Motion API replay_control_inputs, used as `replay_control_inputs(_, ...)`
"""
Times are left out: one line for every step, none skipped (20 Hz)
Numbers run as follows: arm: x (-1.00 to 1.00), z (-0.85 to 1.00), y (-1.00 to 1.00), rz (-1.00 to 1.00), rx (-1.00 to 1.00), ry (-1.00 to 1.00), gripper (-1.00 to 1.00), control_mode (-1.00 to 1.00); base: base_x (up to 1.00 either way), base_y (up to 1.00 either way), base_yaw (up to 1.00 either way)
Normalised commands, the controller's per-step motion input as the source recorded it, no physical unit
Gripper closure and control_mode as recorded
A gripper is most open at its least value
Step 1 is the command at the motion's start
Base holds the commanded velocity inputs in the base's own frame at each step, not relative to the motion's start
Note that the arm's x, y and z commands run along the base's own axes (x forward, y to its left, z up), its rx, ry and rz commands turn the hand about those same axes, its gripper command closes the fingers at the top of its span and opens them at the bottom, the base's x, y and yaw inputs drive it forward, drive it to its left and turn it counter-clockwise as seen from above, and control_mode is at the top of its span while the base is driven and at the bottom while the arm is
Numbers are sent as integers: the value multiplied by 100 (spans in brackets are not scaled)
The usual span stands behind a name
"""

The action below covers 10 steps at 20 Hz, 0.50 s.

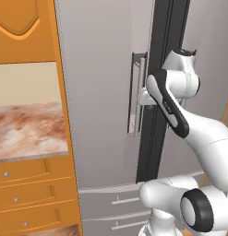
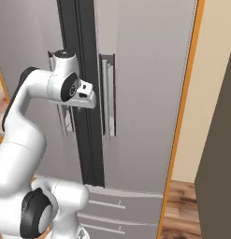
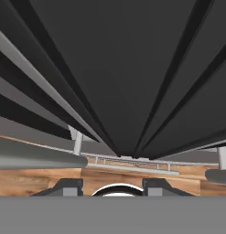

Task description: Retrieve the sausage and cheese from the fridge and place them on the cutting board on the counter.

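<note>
The grey fridge (image 1: 101, 92) stands shut beside the orange cabinets, food hidden inside. The gripper (image 3: 112, 186), partly open, holds nothing visible; beside the left handle (image 1: 140, 94), it may slip off.

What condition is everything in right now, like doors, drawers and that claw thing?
fridge: both upper doors closed, handles untouched as far as visible.
fridge bottom drawers: pushed in.
counter: drawers below it closed.
gripper: up close to the fridge's dark centre seam, fingertips apart with nothing between them.
</note>
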Motion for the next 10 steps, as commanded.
replay_control_inputs(0,0,0,0,0,0,-100,100,0,0,0)
replay_control_inputs(0,0,0,0,0,0,-100,100,-9,0,0)
replay_control_inputs(0,0,0,0,0,0,-100,100,-24,0,0)
replay_control_inputs(0,0,0,0,0,0,-100,100,-29,-6,0)
replay_control_inputs(0,0,0,0,0,0,-100,100,-35,-14,0)
replay_control_inputs(0,0,0,0,0,0,-100,100,-41,-19,0)
replay_control_inputs(0,0,0,0,0,0,-100,100,-42,-16,0)
replay_control_inputs(0,0,0,0,0,0,-100,100,-43,-16,0)
replay_control_inputs(0,0,0,0,0,0,-100,100,-51,-19,0)
replay_control_inputs(0,0,0,0,0,0,-100,100,-56,-20,0)
